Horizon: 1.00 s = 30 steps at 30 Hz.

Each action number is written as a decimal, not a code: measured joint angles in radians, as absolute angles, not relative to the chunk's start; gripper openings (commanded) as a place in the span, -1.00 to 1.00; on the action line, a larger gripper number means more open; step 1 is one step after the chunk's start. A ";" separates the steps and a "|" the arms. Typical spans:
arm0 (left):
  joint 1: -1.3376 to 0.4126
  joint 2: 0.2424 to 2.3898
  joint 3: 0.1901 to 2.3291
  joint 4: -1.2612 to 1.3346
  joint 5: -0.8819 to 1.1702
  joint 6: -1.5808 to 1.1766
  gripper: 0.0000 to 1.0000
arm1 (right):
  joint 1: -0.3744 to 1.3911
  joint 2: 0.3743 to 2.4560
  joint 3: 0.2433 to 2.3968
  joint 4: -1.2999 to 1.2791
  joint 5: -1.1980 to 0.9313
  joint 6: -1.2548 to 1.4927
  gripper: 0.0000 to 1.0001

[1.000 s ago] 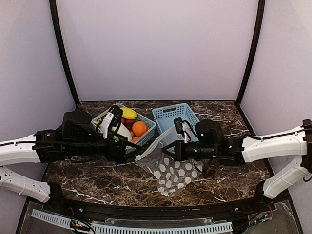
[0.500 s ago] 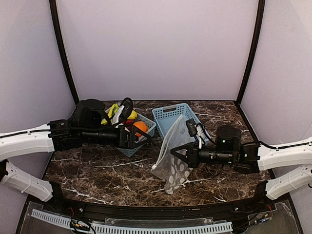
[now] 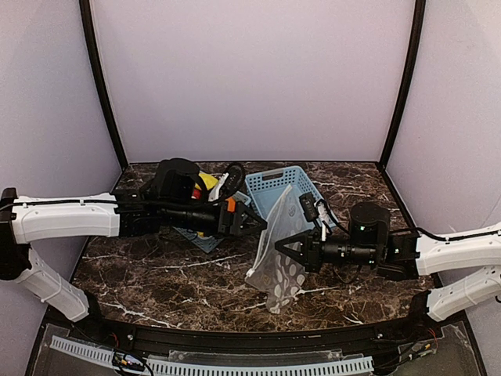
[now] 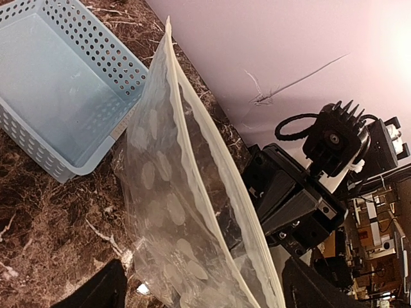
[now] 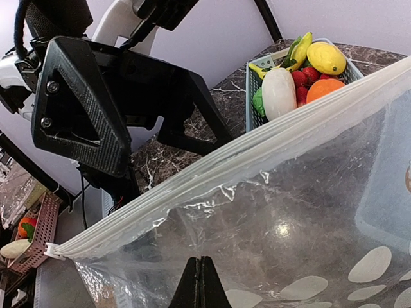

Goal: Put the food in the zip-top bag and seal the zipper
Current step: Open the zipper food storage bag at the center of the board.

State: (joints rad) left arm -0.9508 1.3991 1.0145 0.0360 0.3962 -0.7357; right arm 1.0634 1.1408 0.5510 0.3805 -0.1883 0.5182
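— From above, where's the zip-top bag (image 3: 275, 262)?
— Standing on edge in the middle of the desk (image 3: 156, 274), lower corner on the marble, top corner up by the empty light-blue basket (image 3: 288, 186). The right fingers (image 3: 286, 245) are clenched on its wall from the right and hold it upright.
— And the left arm (image 3: 70, 218)?
— It stretches in from the left, across the second basket (image 3: 202, 239). The left fingers (image 3: 252, 222) are released and spread wide just beside the bag's left face. I can't tell from here whether they touch it. The food (image 3: 208, 182) shows behind that arm, in the second basket, as a bit of yellow.
— Left wrist view?
— The bag fills the middle, its polka dots pale through the plastic. The zipper (image 4: 215, 170) runs as a whitish strip down its upper edge. The left fingers are two dark tips at the bottom, one on each side of the bag and well apart from each other. The empty basket is at upper left, near the bag's corner. The right arm (image 4: 331, 138) is behind the bag.
— Right wrist view?
— The right fingertips meet at the bottom edge, pressed together on the clear plastic. The zipper crosses the picture diagonally. Above it the food lies in its basket: a white oblong piece (image 5: 278, 93), an orange (image 5: 321, 90), a lemon (image 5: 326, 58), red strawberries (image 5: 298, 80) and a green piece (image 5: 259, 102). The left fingers' black frame looms at left, spread apart
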 measured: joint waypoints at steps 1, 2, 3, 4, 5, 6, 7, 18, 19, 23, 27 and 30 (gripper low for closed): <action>-0.951 1.407 1.020 0.038 0.400 -0.735 0.41 | 1.063 1.141 0.551 0.380 -0.188 0.516 -1.00; -0.951 1.419 1.030 0.037 0.405 -0.733 0.36 | 1.063 1.141 0.551 0.381 -0.188 0.514 -1.00; -0.951 1.427 1.037 0.037 0.408 -0.734 0.28 | 1.063 1.141 0.551 0.380 -0.189 0.512 -1.00; -0.951 1.435 1.042 0.037 0.411 -0.731 0.24 | 1.063 1.141 0.551 0.380 -0.189 0.511 -1.00; -0.951 1.442 1.047 0.036 0.411 -0.725 0.16 | 1.063 1.141 0.551 0.380 -0.188 0.509 -1.00; -0.951 1.446 1.048 0.037 0.413 -0.727 0.12 | 1.063 1.141 0.551 0.380 -0.188 0.509 -1.00; -0.951 1.450 1.048 0.036 0.412 -0.724 0.06 | 1.063 1.141 0.551 0.380 -0.188 0.508 -1.00; -0.951 1.512 1.084 0.033 0.435 -0.714 -0.42 | 1.063 1.141 0.551 0.364 -0.187 0.506 -1.00; -0.951 1.515 1.086 0.031 0.437 -0.713 -0.51 | 1.063 1.141 0.551 0.364 -0.187 0.506 -1.00; -0.951 1.522 1.093 0.028 0.442 -0.710 -0.86 | 1.063 1.141 0.551 0.363 -0.182 0.506 -1.00; -0.951 1.522 1.095 0.023 0.437 -0.701 -0.99 | 1.063 1.139 0.548 0.358 -0.166 0.506 -1.00; -0.951 1.520 1.096 -0.010 0.412 -0.685 -0.99 | 1.063 1.125 0.542 0.346 -0.155 0.508 -1.00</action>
State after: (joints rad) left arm -0.9508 1.5204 1.0962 -0.0101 0.4118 -0.6853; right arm 1.0634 1.1248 0.5419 0.3458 -0.1551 0.5079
